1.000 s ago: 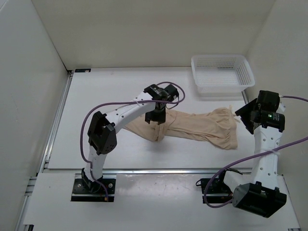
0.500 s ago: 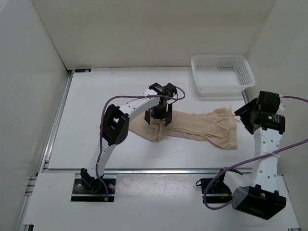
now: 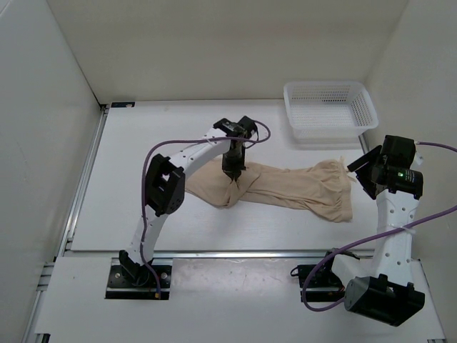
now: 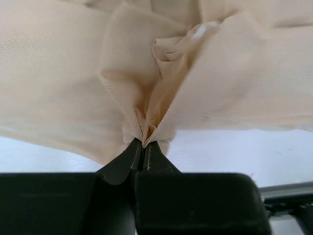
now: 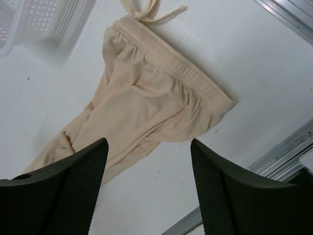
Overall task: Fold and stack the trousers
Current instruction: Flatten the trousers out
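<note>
Beige trousers [image 3: 285, 187], fold tight in left pincer [image 4: 145, 146]; right pincer [image 5: 148, 147] wide, above waistband edge [image 5: 171, 68].

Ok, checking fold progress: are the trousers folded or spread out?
Mostly spread: the trousers lie at full length, with the waistband at the right. Only a stretch partway along the legs is bunched, pinched in the shut left gripper.

Bench [image 3: 143, 150]: white, flat and matte, with a metal rail [image 3: 84, 175] along its left and near edges.

Lying on it:
- One pair of beige-tan trousers [image 3: 300, 187], thin and wrinkled, laid crosswise at mid-bench. The waistband [image 5: 168, 61] was to the right and the legs ran left, with the fabric gathered into a bunch partway along.
- One white mesh basket [image 3: 332, 130], at the far right corner, near the waistband but not touching it.
</note>
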Controlling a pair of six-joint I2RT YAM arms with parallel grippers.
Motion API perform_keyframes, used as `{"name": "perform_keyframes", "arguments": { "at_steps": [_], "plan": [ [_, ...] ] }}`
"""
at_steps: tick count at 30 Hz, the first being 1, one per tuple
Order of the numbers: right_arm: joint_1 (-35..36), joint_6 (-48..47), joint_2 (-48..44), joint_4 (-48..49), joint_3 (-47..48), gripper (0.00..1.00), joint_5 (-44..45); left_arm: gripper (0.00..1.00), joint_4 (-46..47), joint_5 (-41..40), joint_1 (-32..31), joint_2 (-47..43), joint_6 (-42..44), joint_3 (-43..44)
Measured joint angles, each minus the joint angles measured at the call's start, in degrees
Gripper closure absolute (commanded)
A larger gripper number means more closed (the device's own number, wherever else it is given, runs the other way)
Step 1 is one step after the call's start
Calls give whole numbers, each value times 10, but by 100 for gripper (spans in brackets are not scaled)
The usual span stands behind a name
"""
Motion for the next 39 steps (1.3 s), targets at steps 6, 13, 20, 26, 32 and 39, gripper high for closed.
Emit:
{"name": "perform_keyframes", "arguments": {
  "at_steps": [6, 13, 20, 26, 32, 39],
  "plan": [
    [2, 0, 0, 0, 0, 27, -1, 90, 6, 7, 9, -54, 7, 85],
    [2, 0, 0, 0, 0, 27, -1, 23, 61, 70, -70, -78, 10, 100],
    [2, 0, 0, 0, 0, 27, 0, 23, 21, 120, -147, 40, 41, 123],
    [2, 0, 0, -1, 0, 27, 1, 78, 10, 111, -82, 10, 51, 98],
    [4, -9, 0, 0, 0, 31, 1, 90, 10, 69, 28, -59, 55, 75],
    [27, -51, 5, 3, 0, 75, -20, 8, 25, 39, 123, -151, 59, -86]
  ]
}}
